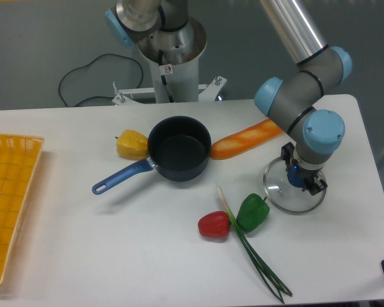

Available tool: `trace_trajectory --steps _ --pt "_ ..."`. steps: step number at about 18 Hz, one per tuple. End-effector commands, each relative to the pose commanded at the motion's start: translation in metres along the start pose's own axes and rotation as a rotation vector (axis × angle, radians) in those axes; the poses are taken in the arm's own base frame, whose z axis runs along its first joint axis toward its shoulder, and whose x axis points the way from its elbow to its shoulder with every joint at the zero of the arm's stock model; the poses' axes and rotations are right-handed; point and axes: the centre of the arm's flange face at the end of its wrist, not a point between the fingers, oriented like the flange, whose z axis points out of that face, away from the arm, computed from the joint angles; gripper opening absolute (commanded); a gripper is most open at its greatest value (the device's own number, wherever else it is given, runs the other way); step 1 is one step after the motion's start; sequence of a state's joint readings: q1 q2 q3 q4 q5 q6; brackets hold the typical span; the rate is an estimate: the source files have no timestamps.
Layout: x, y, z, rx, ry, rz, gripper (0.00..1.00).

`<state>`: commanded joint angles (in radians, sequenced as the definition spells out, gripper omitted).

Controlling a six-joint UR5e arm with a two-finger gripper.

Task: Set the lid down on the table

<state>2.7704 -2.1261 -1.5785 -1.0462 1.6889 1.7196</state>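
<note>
The lid (288,192), a clear glass disc with a thin silver rim, lies flat on the white table (115,243) at the right, just right of the green pepper. My gripper (302,179) points straight down over the lid's centre, and the blue knob shows between the fingers. Its black fingers (320,186) stand spread on either side of the centre, so it looks open and not clamped on the lid. The dark blue saucepan (179,153) with a blue handle stands uncovered at the table's middle, well to the left of the lid.
An orange baguette-like piece (243,141) lies between saucepan and arm. A yellow pepper (132,144) sits left of the saucepan. A red pepper (214,224), a green pepper (252,212) and a spring onion (256,262) lie in front. A yellow mesh tray (9,198) is at the far left.
</note>
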Motion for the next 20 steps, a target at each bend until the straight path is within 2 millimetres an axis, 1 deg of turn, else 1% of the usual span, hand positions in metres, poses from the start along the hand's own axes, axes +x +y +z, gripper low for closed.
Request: trace_trajectory --steps 7,8,9,13,16,17,20 --pt "0.0001 -0.0020 -0.0002 0.000 0.000 0.003 0.63" --pt "0.0001 -0.0020 -0.0002 0.000 0.000 0.003 0.65" --pt "-0.0004 -0.0019 -0.0009 0.000 -0.002 0.003 0.70" --pt "-0.0005 -0.0018 -0.0010 -0.001 -0.003 0.003 0.70" --pt "-0.0006 -0.0018 -0.0012 -0.001 -0.005 0.003 0.73" --pt "-0.0008 -0.0018 -0.0013 -0.001 -0.006 0.002 0.77" --pt "-0.0008 -0.0028 -0.0015 -0.001 -0.007 0.004 0.78"
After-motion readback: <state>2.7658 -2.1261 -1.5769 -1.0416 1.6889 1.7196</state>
